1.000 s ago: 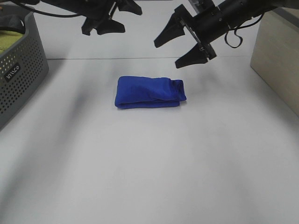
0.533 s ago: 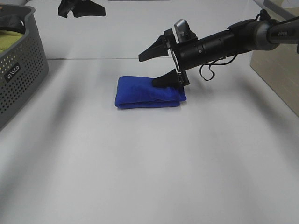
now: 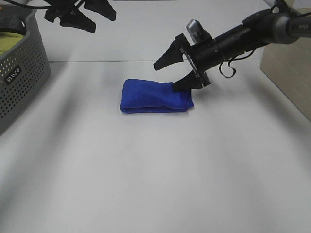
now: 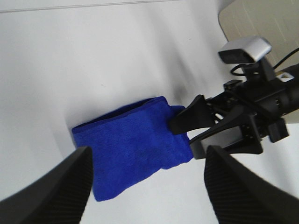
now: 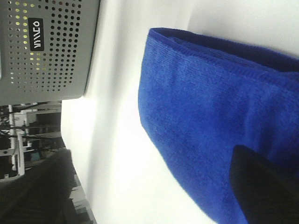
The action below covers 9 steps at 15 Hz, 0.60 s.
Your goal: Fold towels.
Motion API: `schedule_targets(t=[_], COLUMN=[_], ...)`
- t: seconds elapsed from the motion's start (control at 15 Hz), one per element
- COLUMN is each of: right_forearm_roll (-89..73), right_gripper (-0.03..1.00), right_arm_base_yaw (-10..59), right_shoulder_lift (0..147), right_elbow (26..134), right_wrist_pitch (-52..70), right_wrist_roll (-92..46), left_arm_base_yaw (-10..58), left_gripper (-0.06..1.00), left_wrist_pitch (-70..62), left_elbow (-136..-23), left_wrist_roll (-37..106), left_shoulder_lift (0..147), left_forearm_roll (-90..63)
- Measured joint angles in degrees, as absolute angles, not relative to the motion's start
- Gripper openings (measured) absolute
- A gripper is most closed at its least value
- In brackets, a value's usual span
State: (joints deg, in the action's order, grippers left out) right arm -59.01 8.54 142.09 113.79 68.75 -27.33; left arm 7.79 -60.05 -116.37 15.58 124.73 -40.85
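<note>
Right gripper (image 3: pixel 176 69) spread wide, lower fingertip above folded blue towel (image 3: pixel 153 95) (gripping nothing), left gripper (image 3: pixel 80 14) open, raised near grey basket (image 3: pixel 22 77).

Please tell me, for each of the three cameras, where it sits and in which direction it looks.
Exterior high: sits above the table's near side, looking down and across at the blue towel, both grippers and the grey basket.
Left wrist: rides the left arm, looking down past its open fingers at the towel and the right gripper.
Right wrist: rides the right arm, close over the towel, facing the basket.
All three share the towel.
</note>
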Motion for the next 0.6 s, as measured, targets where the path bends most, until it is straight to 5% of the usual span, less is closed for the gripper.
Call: schedule_targets(t=[0.6], right_forearm_roll=[-26.6], right_gripper=[0.85], right_arm_base_yaw=[8.5], right_shoulder_lift=[116.4], right_elbow=[111.7], right_wrist_pitch=[69.2], right_wrist_roll=[-8.3], left_arm_base_yaw=[8.0], left_gripper=[0.65], left_wrist_pitch=[-69.3], left_elbow=[-115.0], left_wrist_roll=[13.9], left_shoulder_lift=[108.4], left_forearm_roll=[-22.5])
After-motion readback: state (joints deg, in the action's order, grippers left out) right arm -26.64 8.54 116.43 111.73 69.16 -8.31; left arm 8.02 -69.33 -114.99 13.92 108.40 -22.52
